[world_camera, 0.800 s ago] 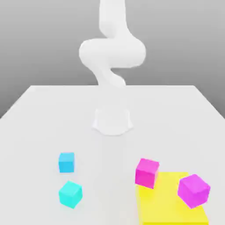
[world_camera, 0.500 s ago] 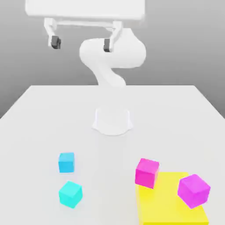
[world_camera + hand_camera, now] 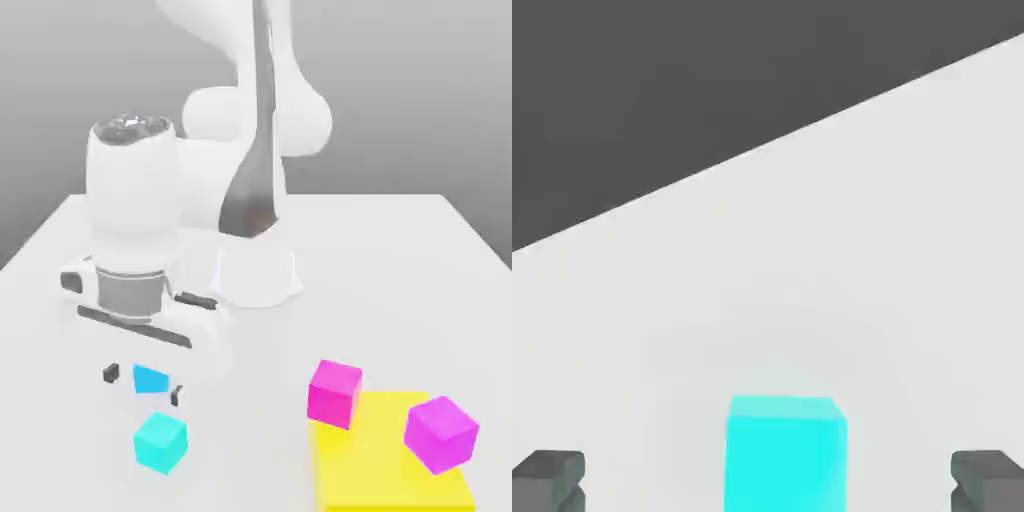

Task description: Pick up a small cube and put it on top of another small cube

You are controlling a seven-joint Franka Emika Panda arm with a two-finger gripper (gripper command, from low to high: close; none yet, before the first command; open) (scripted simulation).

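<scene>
The small cube sits free on the desk near the front edge, just in front of the sky-blue cube (which is the one under the hand in the exterior view). Your hand is spread wide, holding nothing. Centre it over the turquoise one w/ pads square to opposite faces, then go straight down before closing.

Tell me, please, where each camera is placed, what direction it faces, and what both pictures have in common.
Exterior view: off the arm, facing its base across the white table; the arm and open pincer show.
Hand view: on the hand, looking between the dark fingertips at a cyan cube on the table.
Shared: table, pincer, the turquoise cube.
</scene>
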